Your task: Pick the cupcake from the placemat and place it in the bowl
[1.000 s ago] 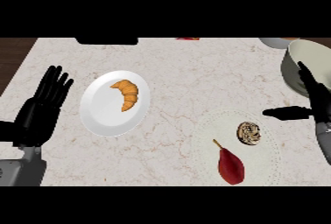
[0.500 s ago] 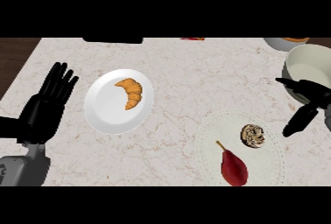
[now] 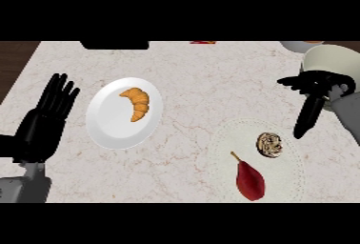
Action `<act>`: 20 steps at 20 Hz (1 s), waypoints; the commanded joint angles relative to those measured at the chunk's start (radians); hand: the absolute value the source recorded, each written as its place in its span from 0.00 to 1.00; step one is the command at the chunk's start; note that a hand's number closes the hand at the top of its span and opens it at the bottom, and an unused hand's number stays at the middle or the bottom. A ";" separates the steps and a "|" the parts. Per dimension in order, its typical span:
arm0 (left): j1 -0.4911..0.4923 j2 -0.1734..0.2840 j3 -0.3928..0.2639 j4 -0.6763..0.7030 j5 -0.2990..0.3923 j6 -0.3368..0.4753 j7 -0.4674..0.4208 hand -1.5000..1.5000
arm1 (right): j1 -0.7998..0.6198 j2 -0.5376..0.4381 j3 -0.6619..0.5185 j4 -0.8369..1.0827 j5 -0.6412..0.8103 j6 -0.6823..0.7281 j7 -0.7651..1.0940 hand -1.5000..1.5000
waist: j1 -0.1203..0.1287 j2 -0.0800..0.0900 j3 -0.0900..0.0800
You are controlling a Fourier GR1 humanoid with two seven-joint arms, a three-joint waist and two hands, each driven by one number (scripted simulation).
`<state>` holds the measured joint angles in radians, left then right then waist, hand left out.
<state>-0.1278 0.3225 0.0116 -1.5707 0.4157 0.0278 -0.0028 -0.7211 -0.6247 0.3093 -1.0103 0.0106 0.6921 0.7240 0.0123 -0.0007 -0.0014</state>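
While the right hand (image 3: 314, 97) hangs empty, fingers extended downward beside the placemat (image 3: 232, 138), the cupcake (image 3: 269, 144) looks light and crushable, best pinched low around its sides

White plate (image 3: 112, 128) left of centre on marble counter (image 3: 204, 76), bearing a croissant (image 3: 136, 103). Red pear (image 3: 249, 180) lying lower right. Dark block (image 3: 115, 45) at far edge.

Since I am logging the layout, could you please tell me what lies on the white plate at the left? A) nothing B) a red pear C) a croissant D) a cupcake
C: a golden croissant lies on the white plate, while the cupcake sits on the placemat.
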 commanded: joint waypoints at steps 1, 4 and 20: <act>0.062 -0.013 -0.003 -0.096 -0.034 0.028 0.035 0.50 | 0.033 0.049 -0.050 -0.030 -0.005 0.016 0.079 0.00 | -0.007 -0.001 0.001; 0.056 -0.028 0.019 -0.047 -0.023 -0.008 0.012 0.50 | 0.140 0.057 -0.056 -0.158 0.002 0.005 0.100 0.00 | -0.014 -0.002 0.001; 0.034 -0.054 0.074 -0.064 -0.049 -0.060 0.042 0.50 | 0.399 0.156 -0.058 -0.373 0.324 -0.167 -0.045 0.00 | -0.013 0.000 0.001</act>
<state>-0.1062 0.2764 0.0765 -1.6163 0.3737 -0.0180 0.0383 -0.3942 -0.4971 0.2380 -1.3141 0.2624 0.5621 0.6999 -0.0003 -0.0008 0.0000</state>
